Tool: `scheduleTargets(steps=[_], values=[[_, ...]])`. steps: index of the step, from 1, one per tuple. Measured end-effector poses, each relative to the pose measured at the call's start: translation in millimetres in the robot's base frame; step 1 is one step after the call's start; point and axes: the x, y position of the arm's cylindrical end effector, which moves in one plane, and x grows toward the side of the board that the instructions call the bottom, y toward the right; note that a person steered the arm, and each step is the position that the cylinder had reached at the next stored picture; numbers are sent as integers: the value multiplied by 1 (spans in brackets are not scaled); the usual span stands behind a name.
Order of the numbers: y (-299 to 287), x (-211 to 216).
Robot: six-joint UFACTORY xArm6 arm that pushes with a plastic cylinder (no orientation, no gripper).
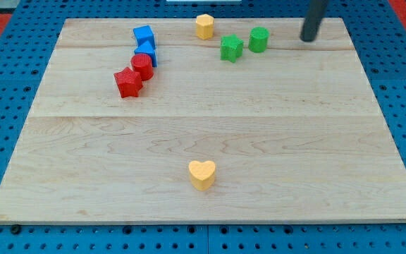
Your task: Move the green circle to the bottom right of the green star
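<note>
Task barely begun: green circle not yet at the star's bottom right.
Your board (203, 134) first: green star (231, 48) far left of my tip (307, 39), green circle (259, 39) nearer left, untouched; no jaws, just a rod.

The board (210, 127) is pale wood with fine lengthwise grain; around it the surface (20, 14) is blue, dotted with small holes, with red patches at the far corners; the circle (259, 39) and star (231, 48) are green; a cube (144, 34) and the block (149, 51) near it are blue; another circle (142, 65) and star (127, 82) are red; the heart (202, 173) and hexagon (204, 26) are yellow; my tip (307, 39) is dark grey
</note>
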Motion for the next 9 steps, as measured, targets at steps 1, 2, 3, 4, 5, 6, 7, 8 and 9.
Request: scheduleTargets(steps=[1,2,3,4,5,6,7,8,9], values=[[-52,-30],[-67,-16],[-63,12],[-65,35],[-68,62],[-65,98],[-73,136],[-111,144],[-141,145]])
